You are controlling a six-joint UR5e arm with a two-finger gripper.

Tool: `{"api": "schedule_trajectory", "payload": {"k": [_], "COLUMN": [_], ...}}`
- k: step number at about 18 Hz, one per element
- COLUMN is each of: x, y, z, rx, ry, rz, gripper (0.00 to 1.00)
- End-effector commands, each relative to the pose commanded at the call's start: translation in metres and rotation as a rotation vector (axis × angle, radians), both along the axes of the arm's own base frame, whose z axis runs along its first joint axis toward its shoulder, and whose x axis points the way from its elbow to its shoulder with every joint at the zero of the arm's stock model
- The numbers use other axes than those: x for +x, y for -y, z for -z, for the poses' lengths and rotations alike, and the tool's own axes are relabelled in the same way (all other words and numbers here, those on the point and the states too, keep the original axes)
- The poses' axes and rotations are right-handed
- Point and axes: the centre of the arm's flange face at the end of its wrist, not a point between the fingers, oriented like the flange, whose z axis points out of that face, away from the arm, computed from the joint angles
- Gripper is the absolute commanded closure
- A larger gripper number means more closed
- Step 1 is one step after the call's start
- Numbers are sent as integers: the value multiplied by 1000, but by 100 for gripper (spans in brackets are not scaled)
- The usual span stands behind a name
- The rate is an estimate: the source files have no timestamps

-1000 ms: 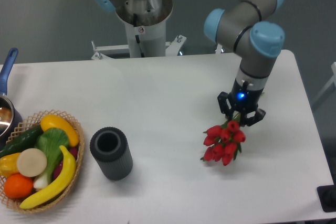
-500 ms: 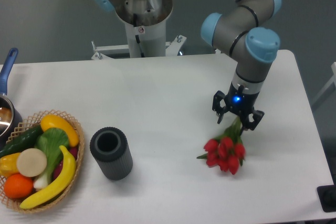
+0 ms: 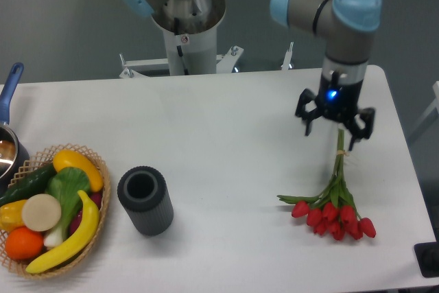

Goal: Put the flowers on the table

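Note:
The flowers [image 3: 333,207], a tied bunch of red tulip buds with long green stems, lie flat on the white table [image 3: 226,121] at the right. The buds fan out toward the front edge and the stems point back toward the gripper. My gripper [image 3: 335,130] hangs well above the stem ends with its fingers spread apart. It is open and holds nothing.
A dark grey cylindrical vase [image 3: 145,200] stands left of centre. A wicker basket [image 3: 96,162] of toy fruit and vegetables sits at the front left. A pot with a blue handle [image 3: 9,87] shows at the left edge. The robot base [image 3: 186,22] stands behind the table.
The gripper has opened and let go of the flowers, then moved up and back to the right. The flowers now lie flat on the table, farther right and forward.

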Motion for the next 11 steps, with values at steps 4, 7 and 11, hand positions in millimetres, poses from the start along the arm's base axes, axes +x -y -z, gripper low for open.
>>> {"api": "schedule_trajectory", "payload": {"k": [4, 7, 11], "x": [-6, -11, -12], "y": [20, 57, 82], "z": [-9, -16, -25], "rx": [-36, -111, -120], "ry": [11, 3, -2], "rz": [3, 156, 168], "gripper": [0, 0, 0]}}
